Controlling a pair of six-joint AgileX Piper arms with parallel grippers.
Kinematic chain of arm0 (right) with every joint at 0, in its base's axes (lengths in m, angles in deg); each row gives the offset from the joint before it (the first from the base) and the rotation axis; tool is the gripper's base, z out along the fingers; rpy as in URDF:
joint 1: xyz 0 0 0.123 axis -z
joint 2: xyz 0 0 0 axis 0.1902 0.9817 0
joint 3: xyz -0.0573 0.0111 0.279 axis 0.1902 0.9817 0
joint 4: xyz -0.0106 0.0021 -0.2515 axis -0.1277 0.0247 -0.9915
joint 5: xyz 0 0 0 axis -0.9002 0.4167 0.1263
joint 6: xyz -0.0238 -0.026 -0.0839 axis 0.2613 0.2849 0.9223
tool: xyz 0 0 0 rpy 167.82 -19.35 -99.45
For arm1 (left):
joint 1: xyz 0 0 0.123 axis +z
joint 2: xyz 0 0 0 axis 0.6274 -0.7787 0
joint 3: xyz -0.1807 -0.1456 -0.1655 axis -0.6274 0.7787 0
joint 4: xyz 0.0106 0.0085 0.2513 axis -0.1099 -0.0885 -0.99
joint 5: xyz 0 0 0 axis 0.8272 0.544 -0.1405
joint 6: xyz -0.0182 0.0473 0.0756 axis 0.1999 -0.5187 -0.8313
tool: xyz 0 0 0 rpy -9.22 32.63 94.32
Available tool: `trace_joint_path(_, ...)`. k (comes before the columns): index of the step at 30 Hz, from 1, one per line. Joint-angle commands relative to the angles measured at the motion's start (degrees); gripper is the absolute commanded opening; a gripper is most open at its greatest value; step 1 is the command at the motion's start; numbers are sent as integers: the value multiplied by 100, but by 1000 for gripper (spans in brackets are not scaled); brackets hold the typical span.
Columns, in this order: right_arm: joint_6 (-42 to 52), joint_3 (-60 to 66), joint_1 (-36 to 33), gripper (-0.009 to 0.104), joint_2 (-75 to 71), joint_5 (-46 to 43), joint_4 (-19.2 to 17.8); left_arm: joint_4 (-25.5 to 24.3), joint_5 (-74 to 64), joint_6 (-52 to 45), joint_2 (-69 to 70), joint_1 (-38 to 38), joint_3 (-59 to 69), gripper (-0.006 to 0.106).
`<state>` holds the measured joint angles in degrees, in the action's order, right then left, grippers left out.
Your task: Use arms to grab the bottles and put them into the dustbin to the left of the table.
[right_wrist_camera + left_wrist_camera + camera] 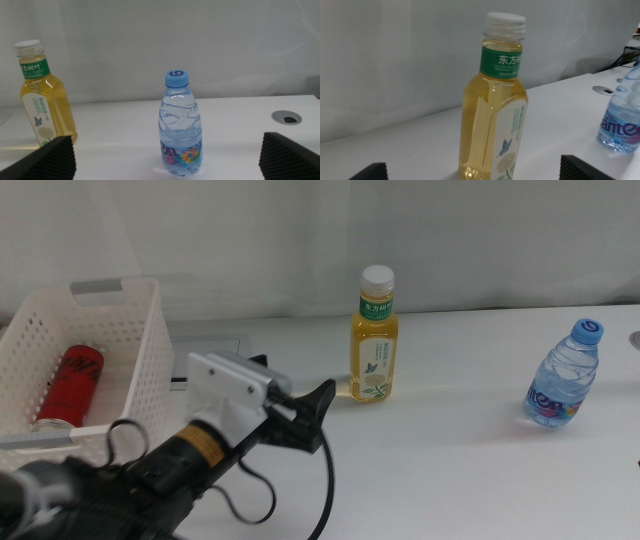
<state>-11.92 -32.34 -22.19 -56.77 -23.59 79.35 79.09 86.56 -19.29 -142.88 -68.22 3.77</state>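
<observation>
The white worktop (450,470) lies bare across most of its near half, with a broad open stretch between the yellow-drink bottle (375,338) and the water bottle (565,376), which stand upright and well apart — the yellow one near the back edge at the middle, the blue-capped one toward the right side. A small round grommet (286,117) sits in the surface off to the side of the water bottle. At the left edge stands the white perforated dustbin (145,355), and the red can (72,385) lies on its side inside it; a grey inset panel (205,340) shows just beside the dustbin's right wall. The left arm (150,470) comes in low from the bottom-left corner, its wrist angled up and rightward so that the left claw (318,405) points at the base of the yellow-drink bottle, close to it but not touching. In the left wrist view the two dark jaw tips stand far apart at either side with the bottle upright between and beyond them, so the claw is spread wide and holds nothing. The right claw (170,157) is out of the middle view — its wrist view shows its jaws likewise spread wide and empty, facing the water bottle, which stands centred beyond them with the yellow-drink bottle farther off to one side.
</observation>
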Motion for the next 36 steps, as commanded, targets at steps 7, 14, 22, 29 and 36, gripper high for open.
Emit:
trace_joint_path(7, 44, 109, 38, 103, -18, -12, -63, -366, 57, 337, -804, -33, -932, 89)
trace_joint_path(14, 44, 109, 38, 103, -18, -12, -63, -766, -17, 691, -1429, -33, -1639, 88)
trace_joint_path(22, 44, 109, 38, 103, -18, -23, -63, -910, -635, 913, -2105, -217, -2596, 88)
trace_joint_path(29, 44, 109, 38, 103, -18, -33, -63, -852, -1462, 1261, -2545, -282, -3554, 88)
trace_joint_path(36, 44, 109, 38, 103, -18, -33, -63, -739, -1992, 1293, -2776, -282, -4098, 88)
